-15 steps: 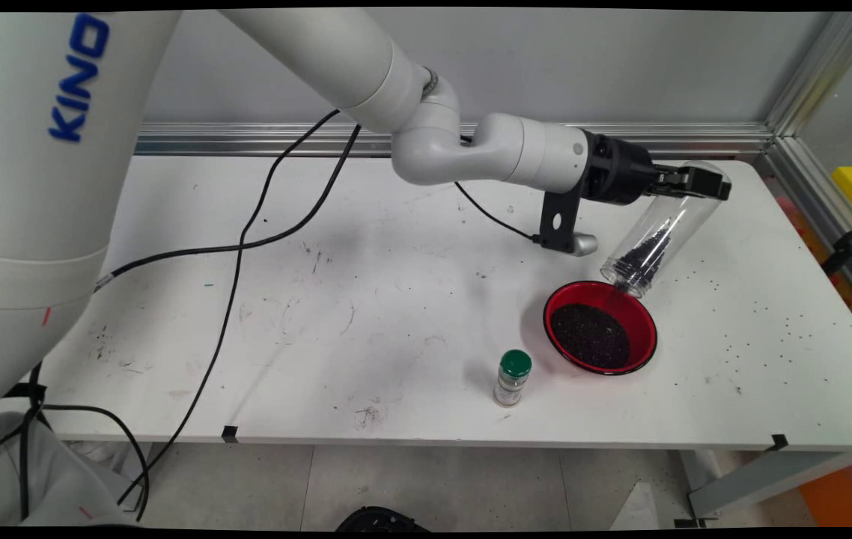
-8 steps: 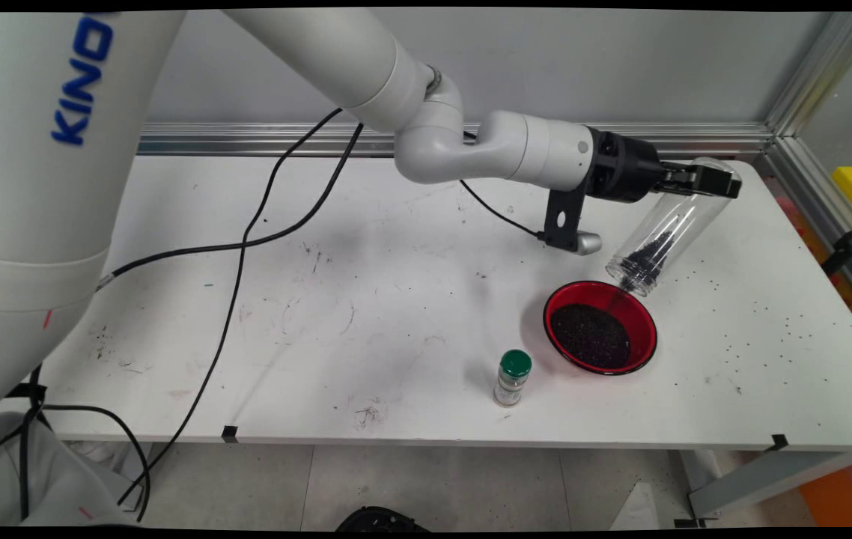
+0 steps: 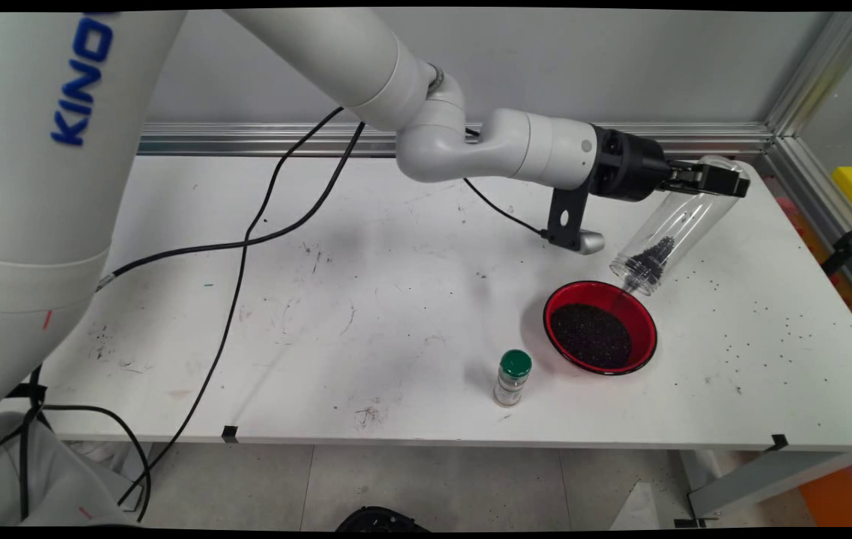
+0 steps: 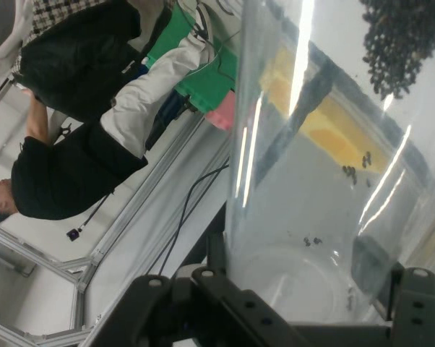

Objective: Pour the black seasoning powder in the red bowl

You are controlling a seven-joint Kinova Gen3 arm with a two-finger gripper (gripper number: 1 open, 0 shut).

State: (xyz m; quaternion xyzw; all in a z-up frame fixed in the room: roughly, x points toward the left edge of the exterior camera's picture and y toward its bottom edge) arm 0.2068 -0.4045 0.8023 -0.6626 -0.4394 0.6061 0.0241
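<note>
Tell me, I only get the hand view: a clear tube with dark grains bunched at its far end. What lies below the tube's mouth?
Observer: A red bowl on the white table, with dark grains in it. The clear tube tilts mouth-down just above the bowl's far rim.
Operator: Anything else standing nearby?
Observer: A small jar with a green cap, upright, apart from the bowl, on its left in the main view.
Operator: Any spilled grains?
Observer: Yes, dark specks dot the table to the bowl's right.
</note>
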